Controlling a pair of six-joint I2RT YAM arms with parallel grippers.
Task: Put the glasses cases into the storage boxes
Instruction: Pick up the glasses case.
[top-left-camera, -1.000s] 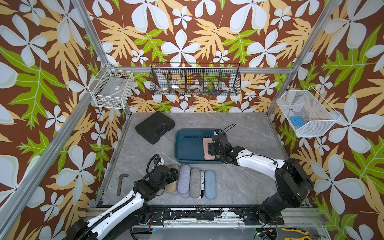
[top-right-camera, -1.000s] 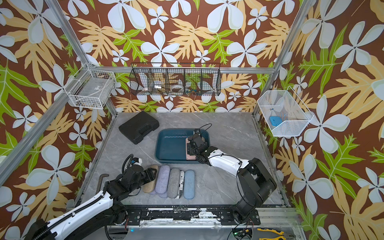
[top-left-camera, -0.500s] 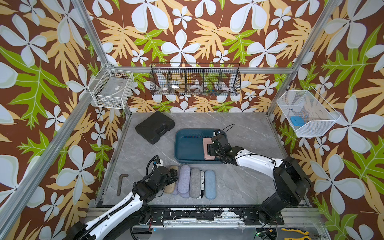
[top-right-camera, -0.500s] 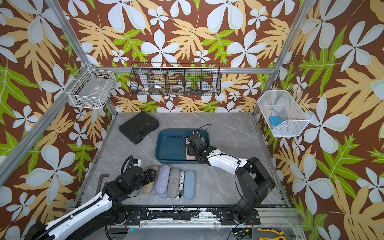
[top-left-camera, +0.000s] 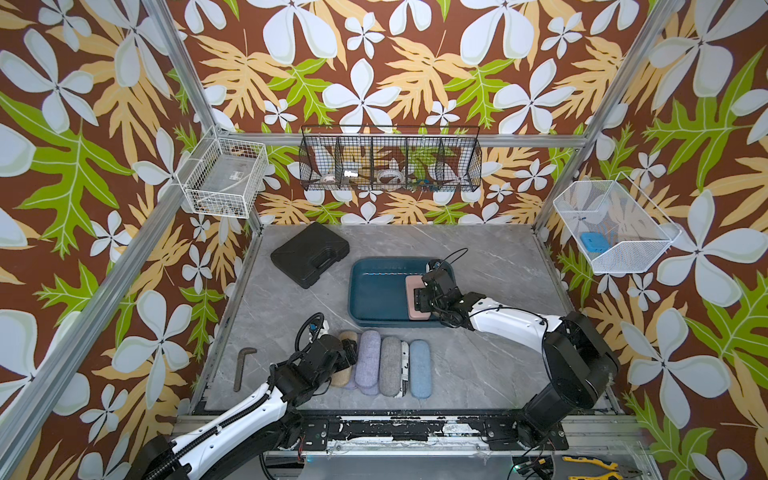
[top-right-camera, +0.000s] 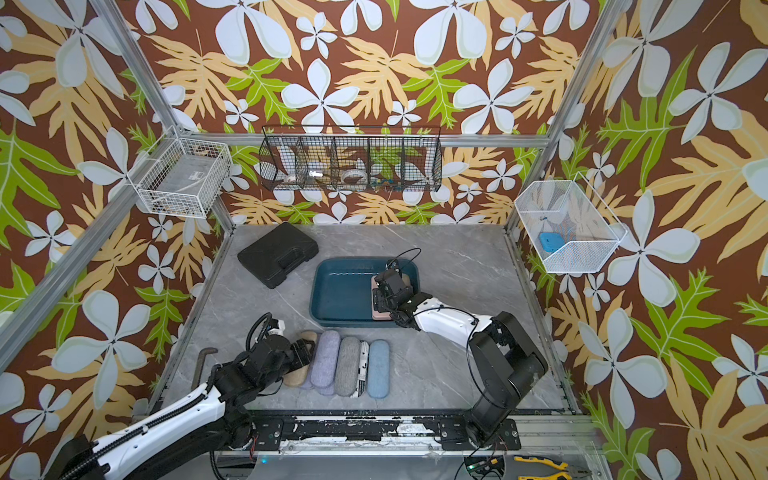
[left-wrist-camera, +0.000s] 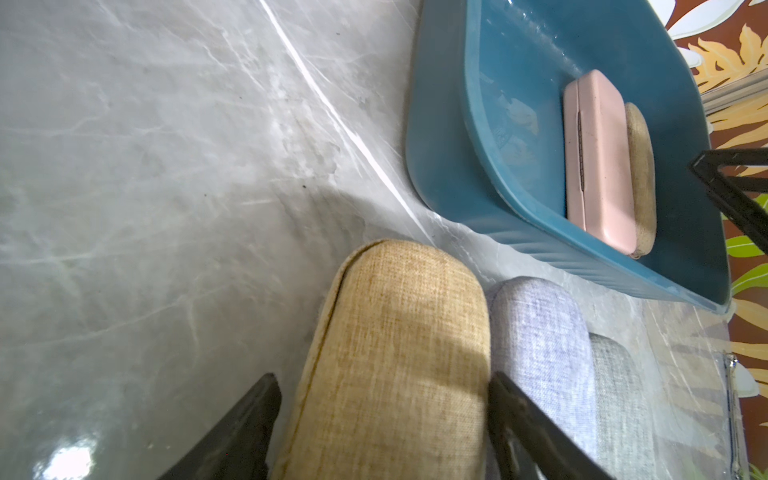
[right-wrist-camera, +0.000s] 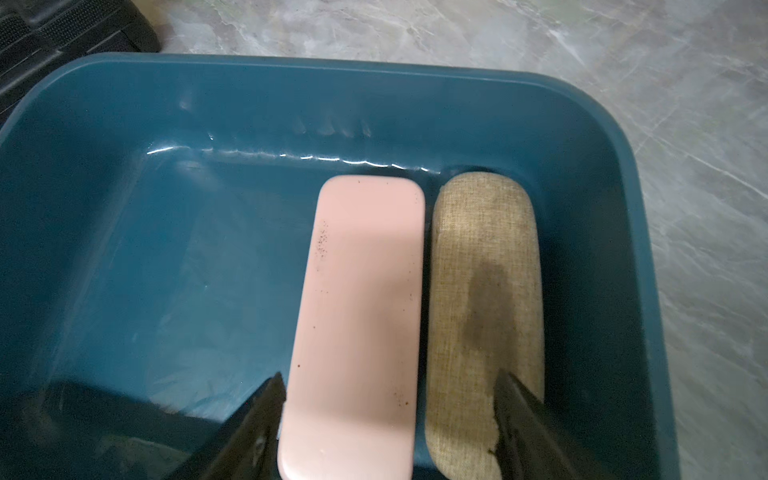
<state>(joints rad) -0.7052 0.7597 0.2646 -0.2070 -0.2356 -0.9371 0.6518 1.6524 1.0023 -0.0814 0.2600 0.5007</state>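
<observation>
Fingers (left-wrist-camera: 524, 424) flanking tan case (left-wrist-camera: 395, 353), lengthwise, maybe gripping

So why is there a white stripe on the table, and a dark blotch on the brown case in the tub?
Left wrist view: the stripe is light glaring off the shiny table. Right wrist view: the blotch on the brown case looks like a shadow, maybe from the right pincer, though a stain is possible; the tub wall glints.

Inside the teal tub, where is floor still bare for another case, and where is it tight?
The teal tub has bare floor from the pink case to the wall nearest the black moulded case. Tight: pink case and tan case lie side by side along the opposite wall, under the right gripper.
</observation>
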